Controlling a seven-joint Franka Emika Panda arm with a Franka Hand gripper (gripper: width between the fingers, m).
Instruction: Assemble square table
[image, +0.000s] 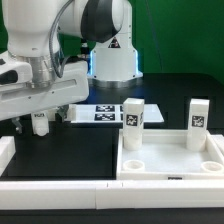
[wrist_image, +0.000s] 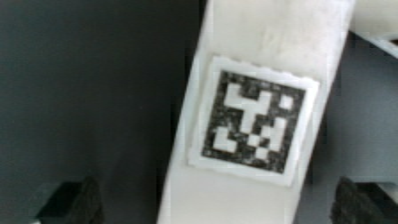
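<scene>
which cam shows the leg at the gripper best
The wrist view. The leg fills the frame with its tag plain to see, lying between the fingers of the open gripper. The exterior view shows only a small part of that leg under the arm, too small to read the tag.

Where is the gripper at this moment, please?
The gripper is low at the exterior view's left, just left of the marker board; the wrist view shows a tagged leg between its open fingers.
</scene>
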